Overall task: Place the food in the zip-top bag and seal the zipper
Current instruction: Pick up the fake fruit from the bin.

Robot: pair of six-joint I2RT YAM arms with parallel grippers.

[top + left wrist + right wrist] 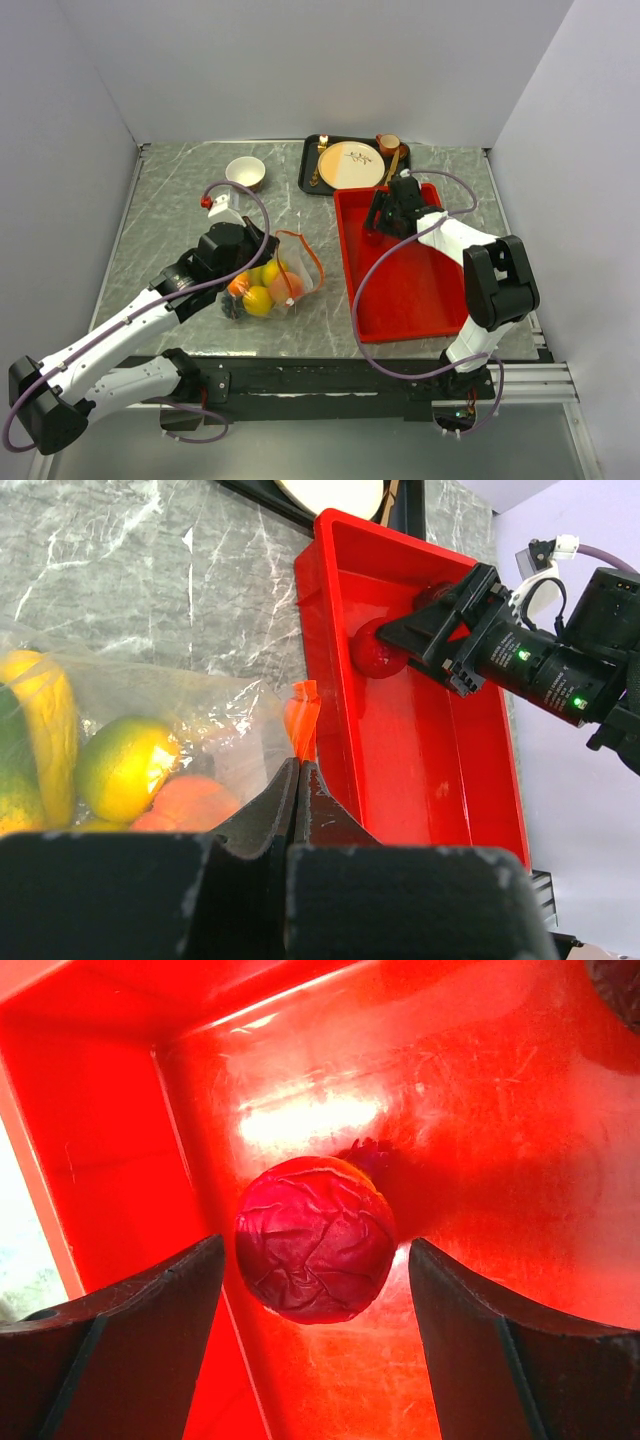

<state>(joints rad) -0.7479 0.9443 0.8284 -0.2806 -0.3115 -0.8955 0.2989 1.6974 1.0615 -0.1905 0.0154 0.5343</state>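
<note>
The clear zip-top bag (268, 288) lies on the marble table with several toy fruits inside: a yellow-green one (125, 765), an orange one (190, 800) and a yellow banana-like piece (45, 720). Its orange-red zipper strip (310, 258) loops open at the mouth. My left gripper (262, 243) is shut on the bag's mouth edge by the strip (300, 715). A red apple (315, 1238) lies in the far left corner of the red tray (410, 290). My right gripper (315, 1260) is open, its fingers either side of the apple, not touching it. A dark fruit (620, 985) lies beside it.
A black tray with a cream plate (350, 165), cutlery and a brown cup (388, 145) stands behind the red tray. A white bowl (245, 172) sits at the back left. The red tray's wall (320, 680) runs close to the bag's mouth.
</note>
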